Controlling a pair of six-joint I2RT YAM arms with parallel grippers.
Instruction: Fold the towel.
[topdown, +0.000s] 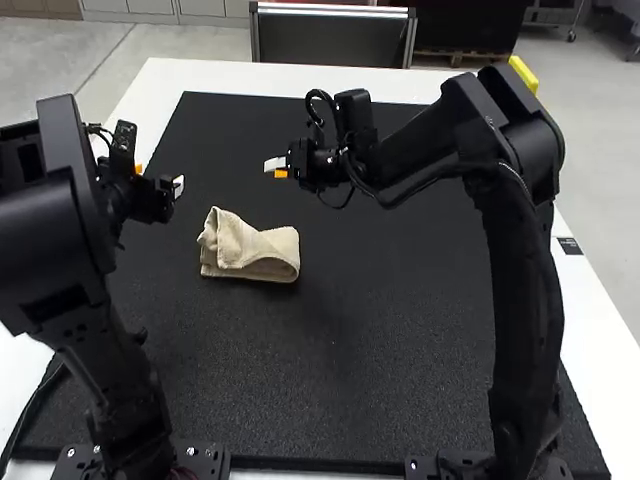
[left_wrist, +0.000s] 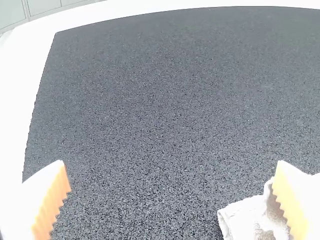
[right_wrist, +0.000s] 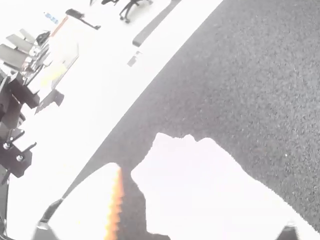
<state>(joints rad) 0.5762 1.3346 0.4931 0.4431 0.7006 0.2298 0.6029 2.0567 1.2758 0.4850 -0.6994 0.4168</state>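
Observation:
The beige towel (topdown: 242, 246) lies left of centre on the mat, folded into a narrow strip with a rounded fold at its right end and a raised, rumpled left end. My left gripper (topdown: 159, 179) stands open beyond and left of it, apart from the cloth. Beyond the towel and slightly to its right is my right gripper (topdown: 275, 168), above the mat. In the left wrist view the open gripper (left_wrist: 171, 164) has a towel corner (left_wrist: 246, 215) below one finger. The right wrist view has the gripper (right_wrist: 162, 172) open, with bright towel cloth (right_wrist: 182, 195) partly merging with one finger.
A black mat (topdown: 400, 330) covers most of the white table (topdown: 155, 85). The right arm reaches over the mat's far right part, while the left arm stands along the left side. Part of the left arm (right_wrist: 15, 112) appears in the right wrist view.

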